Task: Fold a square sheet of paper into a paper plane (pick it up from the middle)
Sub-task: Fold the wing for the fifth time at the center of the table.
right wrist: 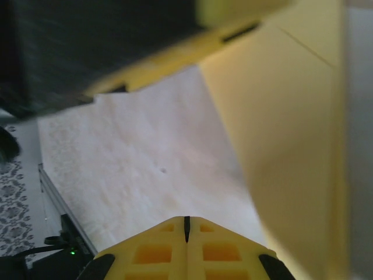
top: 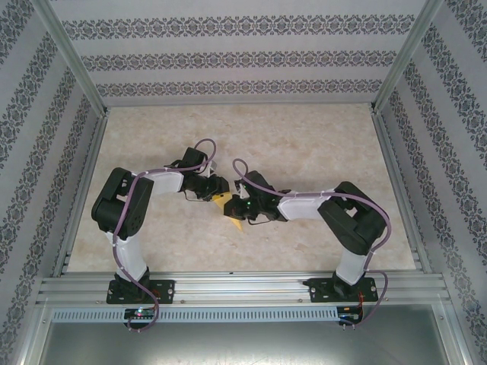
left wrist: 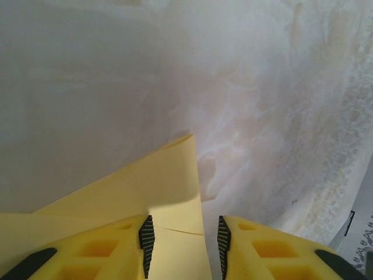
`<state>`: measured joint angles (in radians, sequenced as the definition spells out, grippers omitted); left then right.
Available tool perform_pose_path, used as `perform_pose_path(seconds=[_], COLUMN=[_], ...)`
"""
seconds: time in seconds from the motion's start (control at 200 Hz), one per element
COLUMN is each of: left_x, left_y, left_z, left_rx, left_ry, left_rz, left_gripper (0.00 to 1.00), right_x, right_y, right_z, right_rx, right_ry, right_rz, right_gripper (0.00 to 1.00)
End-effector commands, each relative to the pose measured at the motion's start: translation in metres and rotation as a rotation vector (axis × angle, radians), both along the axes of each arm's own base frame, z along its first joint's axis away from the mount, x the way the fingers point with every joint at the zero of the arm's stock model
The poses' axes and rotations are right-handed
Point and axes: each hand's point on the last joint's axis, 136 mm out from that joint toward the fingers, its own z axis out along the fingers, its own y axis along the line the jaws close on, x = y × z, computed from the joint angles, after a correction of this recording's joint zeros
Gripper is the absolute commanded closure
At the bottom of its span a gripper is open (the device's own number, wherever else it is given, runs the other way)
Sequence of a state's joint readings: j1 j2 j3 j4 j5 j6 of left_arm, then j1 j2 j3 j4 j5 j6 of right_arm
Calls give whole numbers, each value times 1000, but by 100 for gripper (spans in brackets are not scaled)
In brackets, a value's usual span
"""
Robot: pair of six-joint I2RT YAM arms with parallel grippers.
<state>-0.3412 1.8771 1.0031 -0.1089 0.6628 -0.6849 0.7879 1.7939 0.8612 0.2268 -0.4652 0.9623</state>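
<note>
1. Left gripper (left wrist: 185, 228) stands partly spread. The sheet of paper (left wrist: 158, 186) runs between its jaws, its near end cut off.
2. Right gripper (right wrist: 186, 221) is pressed together, with the sheet blurred beside it.
3. Mid-table, both grippers hide most of the sheet.

Arms (top: 129, 209) black with white sleeves, purple cables (top: 204, 144); tool fingers (left wrist: 105, 251) yellow, ribbed black pads (left wrist: 147, 239); green dot (top: 247, 204), perhaps LED

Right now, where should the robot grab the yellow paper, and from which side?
I'd take the raised flap of the yellow paper by its free edge, coming from the left arm's side. That flap curls up off the table, so a finger can slip beneath; the left tool stands open around that edge.
</note>
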Motion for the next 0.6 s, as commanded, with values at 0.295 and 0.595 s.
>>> perform_pose_path(seconds=[0.295,0.595], left_x=[-21,-23], left_y=[36,39], left_z=[-57,-62], left_rx=[168,154], left_ry=[104,118], left_rz=[60,64], left_gripper=[68,70], right_x=[-38,-70], right_y=[-37,-83], right_z=[-53,-58], right_rx=[-93,-122], right_ry=[139,188], right_rz=[-26,-67], right_gripper=[93,92])
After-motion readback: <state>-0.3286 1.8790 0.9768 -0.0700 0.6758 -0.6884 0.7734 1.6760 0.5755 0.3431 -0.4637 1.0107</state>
